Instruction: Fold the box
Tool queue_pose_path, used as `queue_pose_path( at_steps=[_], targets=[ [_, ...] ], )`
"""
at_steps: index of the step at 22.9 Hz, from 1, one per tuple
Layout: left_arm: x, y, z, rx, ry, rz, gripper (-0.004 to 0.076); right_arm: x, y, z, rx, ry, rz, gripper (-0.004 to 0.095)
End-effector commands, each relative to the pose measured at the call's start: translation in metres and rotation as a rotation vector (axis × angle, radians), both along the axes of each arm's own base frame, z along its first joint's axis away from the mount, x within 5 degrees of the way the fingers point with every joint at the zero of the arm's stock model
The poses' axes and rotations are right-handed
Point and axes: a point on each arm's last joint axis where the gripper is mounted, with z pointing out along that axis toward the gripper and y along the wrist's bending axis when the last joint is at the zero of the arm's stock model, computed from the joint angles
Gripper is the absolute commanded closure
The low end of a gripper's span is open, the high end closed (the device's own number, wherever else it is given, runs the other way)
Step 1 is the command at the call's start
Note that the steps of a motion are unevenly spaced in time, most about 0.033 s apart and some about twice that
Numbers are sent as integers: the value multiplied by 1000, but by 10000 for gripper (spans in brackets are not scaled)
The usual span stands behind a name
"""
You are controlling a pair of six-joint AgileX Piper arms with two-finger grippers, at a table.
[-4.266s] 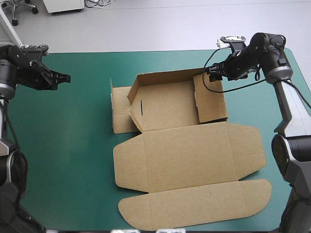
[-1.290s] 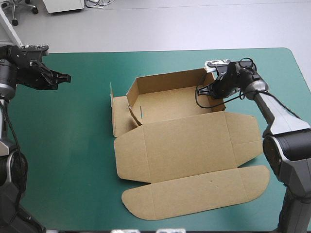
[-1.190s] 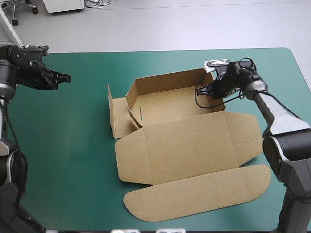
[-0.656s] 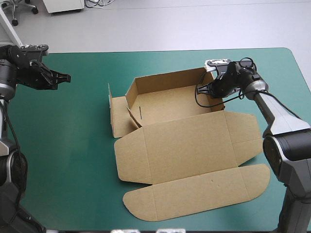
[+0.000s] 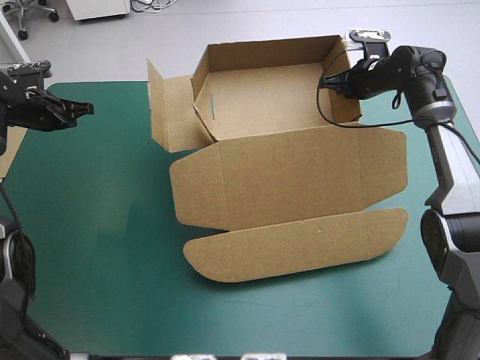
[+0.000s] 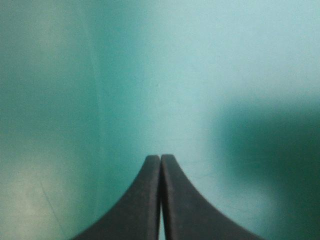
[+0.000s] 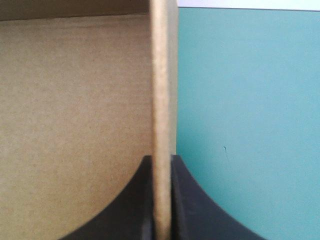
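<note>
Box (image 5: 285, 180): brown board, part-formed, at table centre toward 12 o'clock. Open tray (image 5: 262, 97) at its 12 o'clock end, walls raised, overlapping the far table edge. Side flap (image 5: 166, 112) stands out at 9 o'clock. Lid (image 5: 289, 184) flat toward 6 o'clock, rounded tuck flap (image 5: 300, 251) last.

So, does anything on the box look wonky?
Yes: on the box, the left side flap sticks outward, untucked, while the right wall stands upright, pinched in the right gripper.

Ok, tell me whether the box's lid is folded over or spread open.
Spread open. The lid stretches unfolded from the tray toward the table's near edge, leaving the tray's inside bare.
</note>
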Motion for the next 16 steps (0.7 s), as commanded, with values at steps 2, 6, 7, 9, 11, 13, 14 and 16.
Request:
queue_pose_path(
  at_steps=[2,6,7,9,11,13,14,16],
  targets=[
    [-7,6,27,-75,-165,33,734,-26,-2,64,101,-174,17,925],
    [1,8,13,-157,-163,3,734,-34,0,78,127,-181,47,925],
    [6,8,6,-187,-157,-4,734,-35,0,81,129,-181,54,925],
    [17,3,-11,-298,-148,-41,734,-40,2,88,147,-181,75,925],
    [28,-4,-25,-414,-155,-91,734,-44,3,95,199,-189,94,925],
    [34,-9,-32,-500,-164,-148,734,-46,2,99,207,-198,93,925],
    [35,-13,-33,-547,-174,-182,734,-46,3,99,215,-197,95,925],
    [38,-15,-33,-602,-188,-193,734,-47,4,100,239,-200,100,925]
  ],
)
